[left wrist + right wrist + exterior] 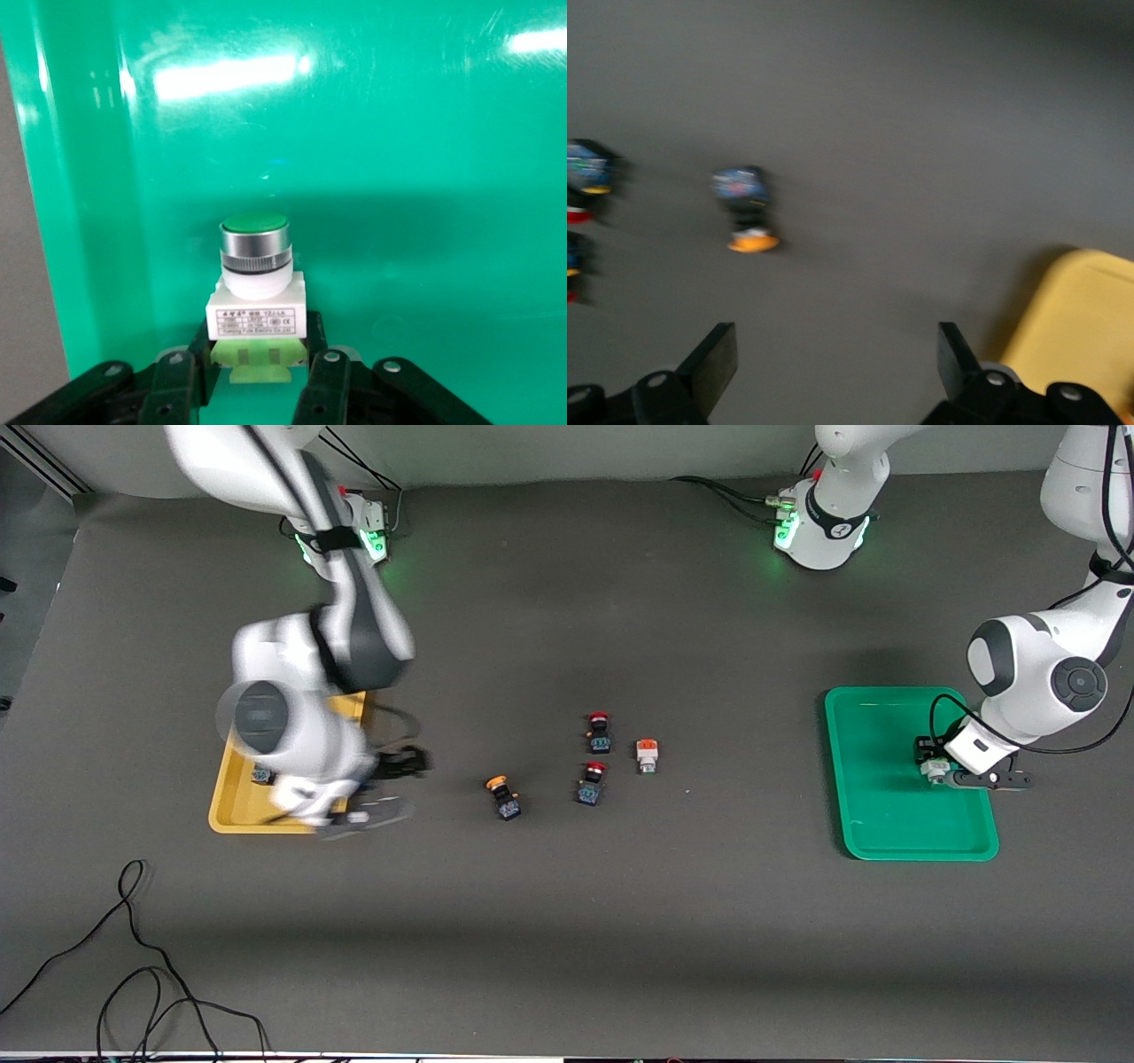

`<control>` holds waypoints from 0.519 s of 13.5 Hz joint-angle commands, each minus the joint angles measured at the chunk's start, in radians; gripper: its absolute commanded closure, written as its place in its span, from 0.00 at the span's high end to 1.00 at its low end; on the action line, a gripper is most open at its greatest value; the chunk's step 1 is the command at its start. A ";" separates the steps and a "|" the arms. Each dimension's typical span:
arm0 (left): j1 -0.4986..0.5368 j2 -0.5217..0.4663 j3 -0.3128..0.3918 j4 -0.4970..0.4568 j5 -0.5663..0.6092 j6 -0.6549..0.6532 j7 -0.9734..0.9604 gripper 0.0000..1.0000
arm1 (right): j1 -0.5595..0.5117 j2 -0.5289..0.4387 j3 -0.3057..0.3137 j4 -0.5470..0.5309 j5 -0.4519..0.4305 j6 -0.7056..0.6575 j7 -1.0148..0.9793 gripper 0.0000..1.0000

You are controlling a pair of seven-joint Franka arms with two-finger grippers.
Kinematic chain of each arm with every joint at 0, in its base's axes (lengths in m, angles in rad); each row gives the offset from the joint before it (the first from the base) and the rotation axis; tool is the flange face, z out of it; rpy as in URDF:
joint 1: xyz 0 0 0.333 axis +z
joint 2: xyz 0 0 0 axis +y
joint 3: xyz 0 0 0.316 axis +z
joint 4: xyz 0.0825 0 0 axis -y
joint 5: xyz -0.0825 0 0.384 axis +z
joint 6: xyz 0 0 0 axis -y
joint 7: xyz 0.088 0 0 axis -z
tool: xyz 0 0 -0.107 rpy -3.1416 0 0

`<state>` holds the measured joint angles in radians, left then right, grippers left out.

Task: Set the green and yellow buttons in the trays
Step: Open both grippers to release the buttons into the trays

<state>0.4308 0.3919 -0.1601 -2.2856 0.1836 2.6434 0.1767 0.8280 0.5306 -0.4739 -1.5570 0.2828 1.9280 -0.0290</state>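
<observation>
My left gripper (932, 769) is low over the green tray (877, 735), shut on a green button (255, 266) with a round green cap and white body. Its fingers clamp the button's light-green base just above the tray floor (399, 133). My right gripper (394, 786) is open and empty above the table, beside the yellow tray (232, 802). In the right wrist view its fingers (719, 347) stand wide apart. A yellow-capped button (503, 795) lies on the table toward the middle and also shows in the right wrist view (749, 212). A black-blue button (261, 775) lies in the yellow tray, partly hidden by the right arm.
Two red-capped buttons (599, 732) (592, 782) and an orange-capped white button (647, 755) lie at the table's middle. A black cable (133, 957) loops near the front camera at the right arm's end of the table.
</observation>
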 commanded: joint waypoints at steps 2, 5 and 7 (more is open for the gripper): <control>-0.006 -0.014 -0.004 0.003 0.014 -0.005 -0.005 1.00 | -0.012 0.118 0.101 0.152 0.009 0.043 0.035 1.00; -0.012 -0.092 -0.012 0.040 0.013 -0.148 -0.002 1.00 | -0.006 0.159 0.126 0.123 0.009 0.136 0.055 1.00; -0.017 -0.145 -0.045 0.119 0.010 -0.329 -0.002 1.00 | 0.017 0.176 0.126 0.045 0.010 0.271 0.060 1.00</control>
<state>0.4280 0.3338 -0.1828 -2.2216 0.1845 2.4781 0.1785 0.8314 0.6817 -0.3476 -1.4624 0.2835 2.0926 0.0114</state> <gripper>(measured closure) 0.000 0.000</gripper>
